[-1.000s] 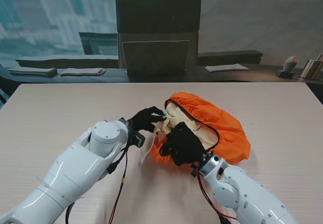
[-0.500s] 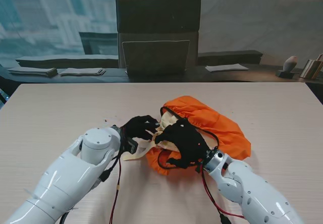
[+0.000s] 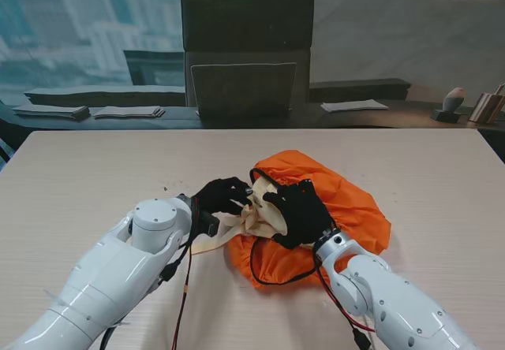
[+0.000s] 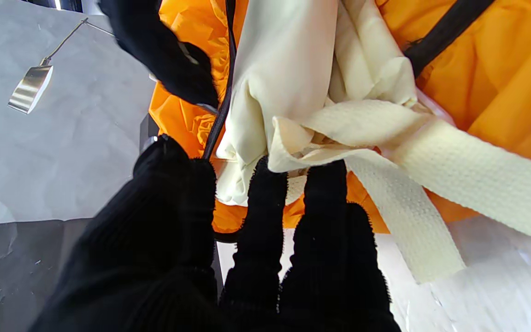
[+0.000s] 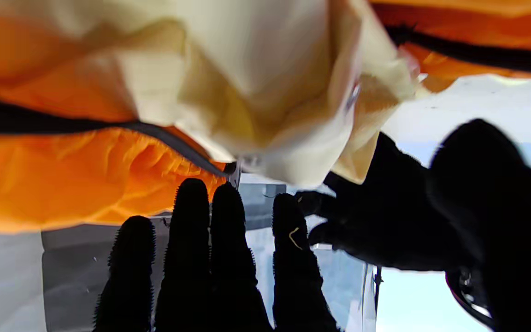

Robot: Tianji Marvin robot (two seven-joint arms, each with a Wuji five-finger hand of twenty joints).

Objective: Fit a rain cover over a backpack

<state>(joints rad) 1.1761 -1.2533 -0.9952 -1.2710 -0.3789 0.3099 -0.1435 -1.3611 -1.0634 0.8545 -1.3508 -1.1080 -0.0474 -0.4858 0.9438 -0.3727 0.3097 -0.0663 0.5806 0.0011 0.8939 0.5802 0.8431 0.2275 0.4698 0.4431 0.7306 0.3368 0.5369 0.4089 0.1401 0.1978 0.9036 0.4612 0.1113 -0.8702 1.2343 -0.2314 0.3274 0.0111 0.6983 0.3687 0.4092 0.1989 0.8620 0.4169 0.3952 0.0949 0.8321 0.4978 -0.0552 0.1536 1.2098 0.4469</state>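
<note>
While the orange rain cover wraps the far and right side of the cream backpack near the middle of the wooden table, its black elastic hem hangs loose toward me. Left hand touches the bag's left edge, fingers curled against the cream fabric and a woven strap (whether it truly grips, I cannot tell). Right hand lies over the bag's exposed cream fabric, fingers straight and side by side, holding nothing visible.
</note>
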